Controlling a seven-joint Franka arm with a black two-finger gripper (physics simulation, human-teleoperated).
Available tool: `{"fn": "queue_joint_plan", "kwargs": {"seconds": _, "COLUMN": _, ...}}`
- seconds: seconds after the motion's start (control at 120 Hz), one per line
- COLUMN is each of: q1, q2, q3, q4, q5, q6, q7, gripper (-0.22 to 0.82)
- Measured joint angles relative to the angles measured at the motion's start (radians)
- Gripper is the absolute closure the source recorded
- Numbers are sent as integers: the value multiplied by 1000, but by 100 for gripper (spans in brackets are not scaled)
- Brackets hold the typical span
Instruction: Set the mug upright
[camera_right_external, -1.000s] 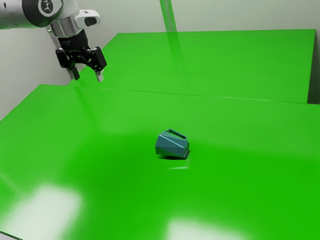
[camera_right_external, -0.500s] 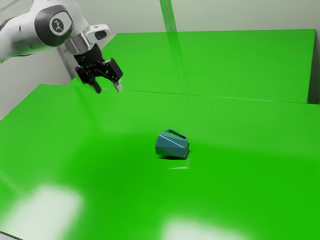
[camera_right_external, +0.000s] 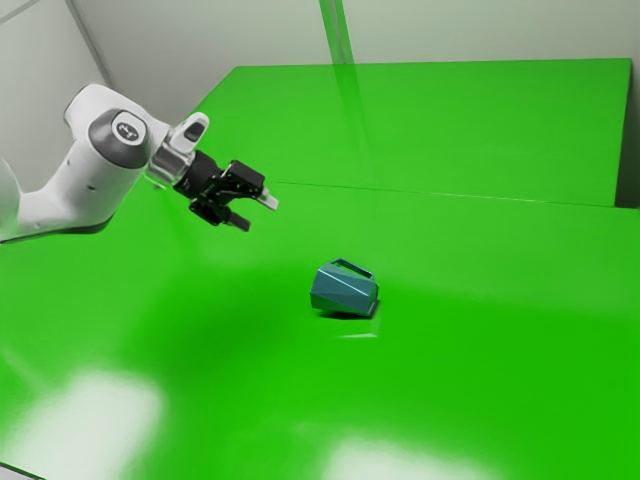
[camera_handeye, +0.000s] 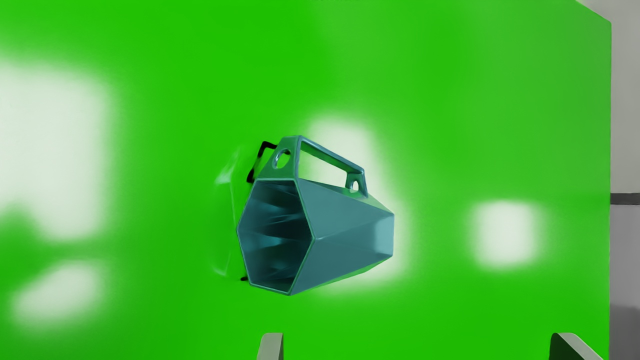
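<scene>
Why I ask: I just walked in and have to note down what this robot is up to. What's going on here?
A robot arm is at work on a teal faceted mug, which lies on its side on the green table. Its claw hangs open above the tabletop, short of the mug, so nothing is holding it. The task is to set the mug upright, and that isn't done yet. The claw looks to be lining up for a grasp, though that is my guess.

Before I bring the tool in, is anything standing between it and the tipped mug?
Nothing visible. The open tool is up off the table, and the wrist view shows the mug unobstructed, lying on its side.
</scene>
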Motion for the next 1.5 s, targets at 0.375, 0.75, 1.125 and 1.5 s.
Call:
{"fn": "queue_joint_plan", "kwargs": {"seconds": 0.375, "q1": 9, "q2": 22, "q3": 15, "q4": -188, "q5": -396, "q6": 68, "q7": 311, "gripper": 3}}
{"fn": "queue_joint_plan", "kwargs": {"seconds": 0.75, "q1": 3, "q2": 96, "q3": 17, "q4": -215, "q5": -564, "q6": 67, "q7": 585, "gripper": 3}}
{"fn": "queue_joint_plan", "kwargs": {"seconds": 1.125, "q1": -18, "q2": 177, "q3": 17, "q4": -183, "q5": -614, "q6": 76, "q7": 748, "gripper": 3}}
{"fn": "queue_joint_plan", "kwargs": {"seconds": 1.5, "q1": -39, "q2": 202, "q3": 17, "q4": -155, "q5": -616, "q6": 78, "q7": 743, "gripper": 3}}
